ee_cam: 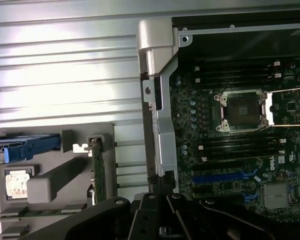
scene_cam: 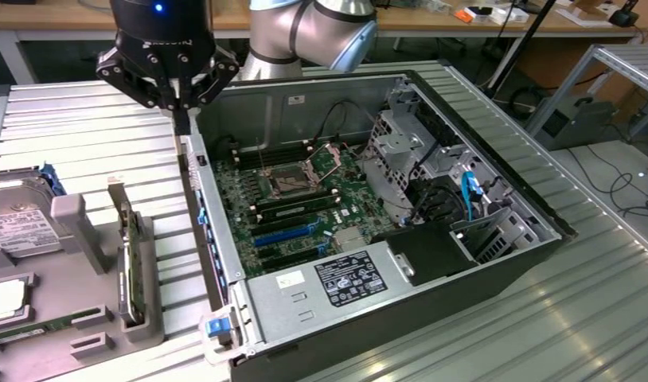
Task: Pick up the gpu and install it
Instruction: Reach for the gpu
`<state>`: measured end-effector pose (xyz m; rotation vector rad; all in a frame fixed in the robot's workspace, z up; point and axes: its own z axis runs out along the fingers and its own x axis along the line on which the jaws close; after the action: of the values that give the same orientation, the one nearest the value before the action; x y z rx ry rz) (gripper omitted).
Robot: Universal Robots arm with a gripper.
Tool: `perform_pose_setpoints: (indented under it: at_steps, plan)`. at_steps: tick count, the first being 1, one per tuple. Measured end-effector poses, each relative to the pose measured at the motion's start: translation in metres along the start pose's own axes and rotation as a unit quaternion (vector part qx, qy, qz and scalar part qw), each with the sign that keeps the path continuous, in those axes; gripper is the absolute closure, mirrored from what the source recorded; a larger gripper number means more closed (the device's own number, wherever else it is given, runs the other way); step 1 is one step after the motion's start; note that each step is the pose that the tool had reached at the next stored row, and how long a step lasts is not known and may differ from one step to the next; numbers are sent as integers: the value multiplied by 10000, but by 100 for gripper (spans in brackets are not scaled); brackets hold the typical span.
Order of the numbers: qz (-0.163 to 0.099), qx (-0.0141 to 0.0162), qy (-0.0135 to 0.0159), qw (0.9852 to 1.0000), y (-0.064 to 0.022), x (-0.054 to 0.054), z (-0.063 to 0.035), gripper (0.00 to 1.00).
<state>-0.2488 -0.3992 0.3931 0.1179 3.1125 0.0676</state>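
My pincer hangs pressed together, pinching nothing, above the side wall of the open computer case. The gpu stands on edge in a gray holder on the table, beside the case.

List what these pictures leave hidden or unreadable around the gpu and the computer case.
- gpu: in the exterior view it stands edge-on in the grey holder, so neither face can be seen.
- hard drive: cut off by the exterior view's left edge.
- power supply label: exterior view, print too small to read.
- drive bay of the computer case: exterior view, its depths are lost in shadow behind cables.
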Motion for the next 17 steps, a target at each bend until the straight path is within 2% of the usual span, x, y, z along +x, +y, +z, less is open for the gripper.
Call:
perform_pose_setpoints:
  at_steps: [10, 14, 17]
  plan:
    - [0, 0, 0, 10000, -30, 175, -1, 89]
    - [1, 0, 0, 10000, -110, 185, -1, 89]
    - [0, 1, 1, 10000, -255, 190, -5, 89]
